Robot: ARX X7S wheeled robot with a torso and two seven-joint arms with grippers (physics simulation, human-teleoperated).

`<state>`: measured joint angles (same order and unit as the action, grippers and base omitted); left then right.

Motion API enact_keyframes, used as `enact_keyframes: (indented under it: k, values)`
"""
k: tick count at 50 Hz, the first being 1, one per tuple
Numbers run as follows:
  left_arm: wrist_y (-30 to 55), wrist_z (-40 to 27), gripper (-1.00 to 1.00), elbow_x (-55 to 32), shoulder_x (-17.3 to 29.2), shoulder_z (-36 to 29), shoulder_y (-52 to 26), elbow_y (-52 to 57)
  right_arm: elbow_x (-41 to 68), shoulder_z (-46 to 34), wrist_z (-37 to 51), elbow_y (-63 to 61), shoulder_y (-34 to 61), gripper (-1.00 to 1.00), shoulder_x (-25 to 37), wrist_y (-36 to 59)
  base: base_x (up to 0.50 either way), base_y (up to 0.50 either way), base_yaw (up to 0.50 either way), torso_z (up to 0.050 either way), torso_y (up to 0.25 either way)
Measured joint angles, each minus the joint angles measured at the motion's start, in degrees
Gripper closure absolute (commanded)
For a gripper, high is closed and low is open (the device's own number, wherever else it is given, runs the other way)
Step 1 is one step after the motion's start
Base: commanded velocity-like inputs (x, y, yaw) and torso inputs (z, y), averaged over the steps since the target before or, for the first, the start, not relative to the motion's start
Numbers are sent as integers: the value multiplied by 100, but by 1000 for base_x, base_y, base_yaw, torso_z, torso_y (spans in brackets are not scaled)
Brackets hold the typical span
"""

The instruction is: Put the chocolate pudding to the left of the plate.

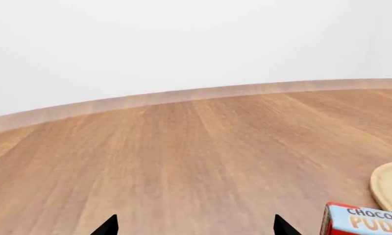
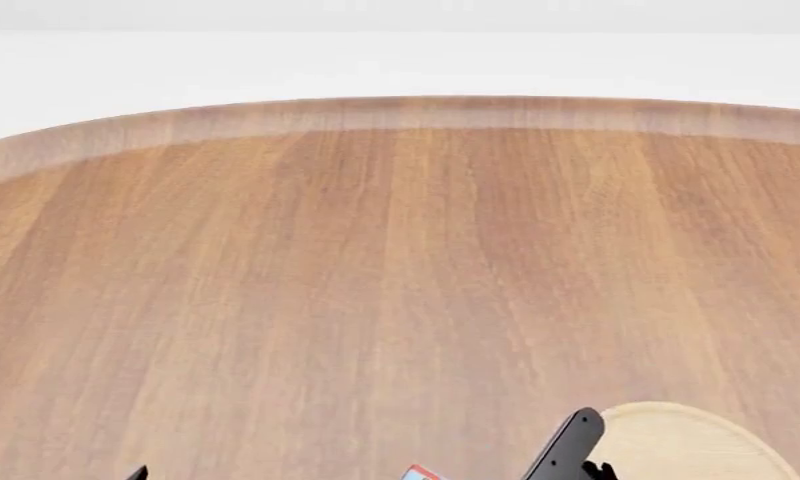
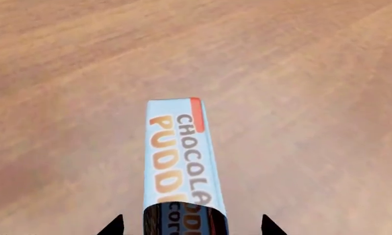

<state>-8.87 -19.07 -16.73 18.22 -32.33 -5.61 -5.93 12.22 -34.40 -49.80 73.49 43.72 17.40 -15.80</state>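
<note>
The chocolate pudding [image 3: 182, 156] is a narrow carton with a light-blue top, a red corner and orange-and-brown lettering, lying on the wooden table. My right gripper [image 3: 190, 226] is open with one fingertip on each side of the carton's near end, and a gap shows on both sides. The carton's red corner shows at the bottom edge of the head view [image 2: 420, 472] and in the left wrist view [image 1: 364, 220]. The plate [image 2: 687, 440] is a light-tan wooden disc just right of the carton. My left gripper [image 1: 194, 226] is open and empty over bare table, left of the carton.
The round wooden table [image 2: 373, 260] stretches far ahead to its curved edge, with a white wall behind. A black part of the right arm [image 2: 570, 445] stands between the carton and the plate. The plate's rim also shows in the left wrist view [image 1: 389, 185].
</note>
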Motion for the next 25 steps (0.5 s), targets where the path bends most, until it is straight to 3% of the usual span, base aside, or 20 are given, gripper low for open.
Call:
enact_keyframes:
  k: [9,25]
  values:
    - [-10,-4,-100,3,3,-15,-6,-10,-27,52,7,-239,-67,-100,68,99,0,0,0,0,0]
    - [11,-26,-100,6,24,-43,0,35,416,315,319,-3415,-851,-100,1041,1620,0,0,0,0,0]
